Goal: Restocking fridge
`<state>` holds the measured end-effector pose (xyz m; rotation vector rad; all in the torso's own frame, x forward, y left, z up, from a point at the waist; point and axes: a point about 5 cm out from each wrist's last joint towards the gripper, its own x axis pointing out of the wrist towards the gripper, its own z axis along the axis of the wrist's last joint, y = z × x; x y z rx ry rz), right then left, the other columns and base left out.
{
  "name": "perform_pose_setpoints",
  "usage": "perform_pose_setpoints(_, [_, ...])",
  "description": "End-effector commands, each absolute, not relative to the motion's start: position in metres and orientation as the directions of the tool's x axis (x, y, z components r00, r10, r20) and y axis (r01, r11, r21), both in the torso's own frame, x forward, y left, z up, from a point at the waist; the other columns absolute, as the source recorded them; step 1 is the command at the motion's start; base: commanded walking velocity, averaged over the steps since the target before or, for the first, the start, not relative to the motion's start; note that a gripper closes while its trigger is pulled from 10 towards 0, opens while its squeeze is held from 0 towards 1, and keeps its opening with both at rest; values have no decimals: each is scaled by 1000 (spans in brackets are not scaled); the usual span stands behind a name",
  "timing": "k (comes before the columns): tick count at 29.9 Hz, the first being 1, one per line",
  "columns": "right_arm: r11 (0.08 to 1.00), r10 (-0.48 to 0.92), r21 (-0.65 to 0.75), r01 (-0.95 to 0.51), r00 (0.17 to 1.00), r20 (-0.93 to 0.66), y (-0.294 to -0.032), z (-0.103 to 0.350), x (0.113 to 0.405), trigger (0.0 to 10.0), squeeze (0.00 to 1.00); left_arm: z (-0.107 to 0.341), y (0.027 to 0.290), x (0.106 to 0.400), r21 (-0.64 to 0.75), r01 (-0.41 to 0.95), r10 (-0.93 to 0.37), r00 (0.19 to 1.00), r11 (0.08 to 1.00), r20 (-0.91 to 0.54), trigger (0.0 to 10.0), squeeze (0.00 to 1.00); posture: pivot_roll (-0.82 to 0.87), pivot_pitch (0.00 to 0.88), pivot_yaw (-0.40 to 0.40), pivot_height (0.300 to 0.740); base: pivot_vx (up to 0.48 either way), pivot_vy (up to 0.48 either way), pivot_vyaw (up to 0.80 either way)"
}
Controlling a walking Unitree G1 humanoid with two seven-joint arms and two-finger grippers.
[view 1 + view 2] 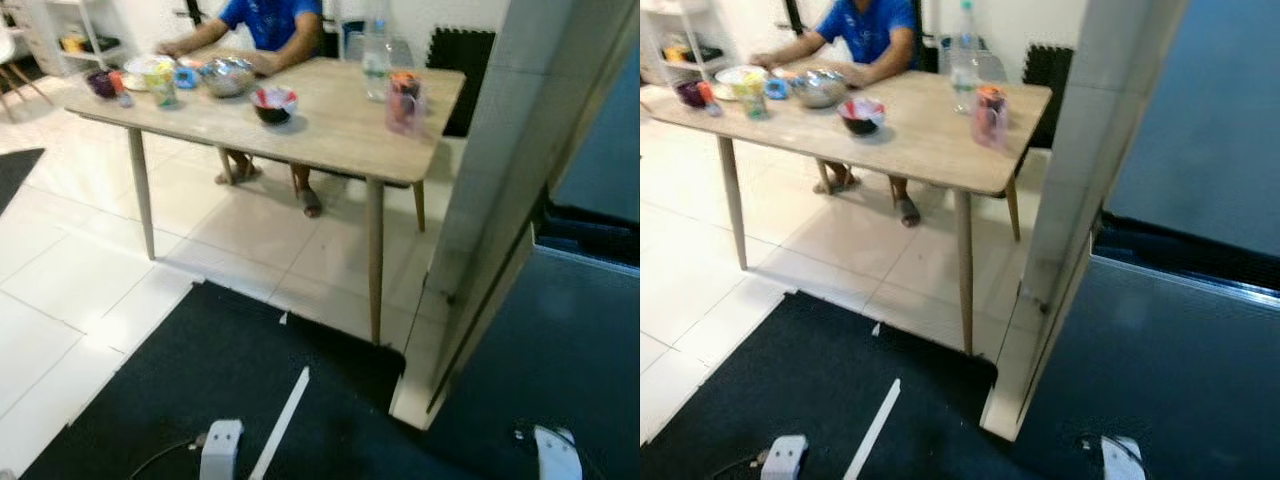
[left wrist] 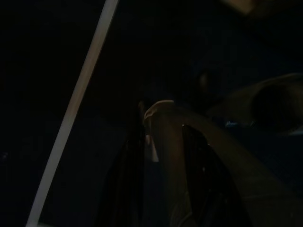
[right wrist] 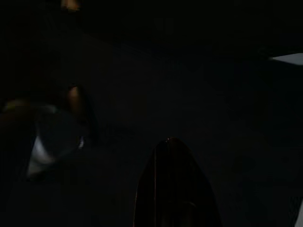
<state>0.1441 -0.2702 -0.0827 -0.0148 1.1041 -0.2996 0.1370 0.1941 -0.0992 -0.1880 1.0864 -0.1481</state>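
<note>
A light wooden table (image 1: 330, 135) stands ahead on the white tile floor. On it are a clear water bottle (image 1: 375, 60), a pink jug (image 1: 404, 102), a dark bowl with a red and white rim (image 1: 274, 104), a metal bowl (image 1: 227, 76), a printed cup (image 1: 161, 82) and a purple cup (image 1: 101, 83). My left arm (image 1: 220, 445) and right arm (image 1: 556, 452) are moving low over the black mat. Both wrist views are very dark. A pale strip (image 2: 75, 109) of floor tape shows in the left wrist view.
A person in a blue shirt (image 1: 270, 20) sits behind the table, feet under it. A tall white upright panel (image 1: 500, 180) rises close on the right, with a dark blue surface (image 1: 570, 350) beyond it. A black mat (image 1: 220, 380) with white tape (image 1: 280, 425) lies underfoot.
</note>
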Motion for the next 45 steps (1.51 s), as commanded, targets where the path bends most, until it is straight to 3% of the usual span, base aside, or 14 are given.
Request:
perform_pose_setpoints(1, [956,-242,-154,249,379,-893,-268,-88,133,10000,0,-99,198,136,-216,10,-196,456,976,-868,10000,0,13,0,0,740,0,0,-788])
perform_pose_setpoints(12, [955,-249,-144,259,441,-862,-270,-82,144,10000,0,-99,198,136,-215,17,-199,455,976,-868,10000,0,12,0,1,740,0,0,-430])
perform_pose_setpoints(15, [950,-198,-12,312,572,-796,-269,-69,173,10000,0,-99,198,136,-213,23,-200,455,977,-868,10000,0,12,0,2,740,0,0,0])
perform_pose_setpoints(16, [939,-167,82,333,652,-740,-270,-58,192,10000,0,-99,198,136,-212,25,-200,455,977,-868,10000,0,12,0,2,740,0,0,0])
perform_pose_setpoints(18, [931,-152,132,340,690,-707,-270,-52,202,10000,0,-99,198,136,-211,26,-200,455,977,-868,10000,0,12,0,2,740,0,0,0])
perform_pose_setpoints(20, [922,-111,235,307,792,-601,-269,-29,236,10000,0,-99,198,136,-210,27,-199,454,977,-869,10000,0,12,0,2,740,0,0,0])
perform_pose_setpoints(32, [926,-106,315,207,946,-307,-274,43,307,10000,0,-99,197,136,-215,21,-201,450,976,-870,10000,0,15,0,4,740,0,0,0])
perform_pose_setpoints(40, [943,-77,274,187,927,-368,-268,32,301,10000,0,-99,197,136,-218,18,-202,453,976,-868,10000,0,17,0,-4,740,0,0,0])
perform_pose_setpoints(42, [945,-83,251,210,895,-438,-266,16,289,10000,0,-99,197,136,-219,16,-203,454,976,-867,10000,0,16,0,-3,740,0,0,0])
perform_pose_setpoints(45, [958,-107,138,251,762,-639,-264,-28,242,10000,0,-99,197,136,-223,14,-205,454,975,-867,10000,0,15,0,-1,740,0,0,0])
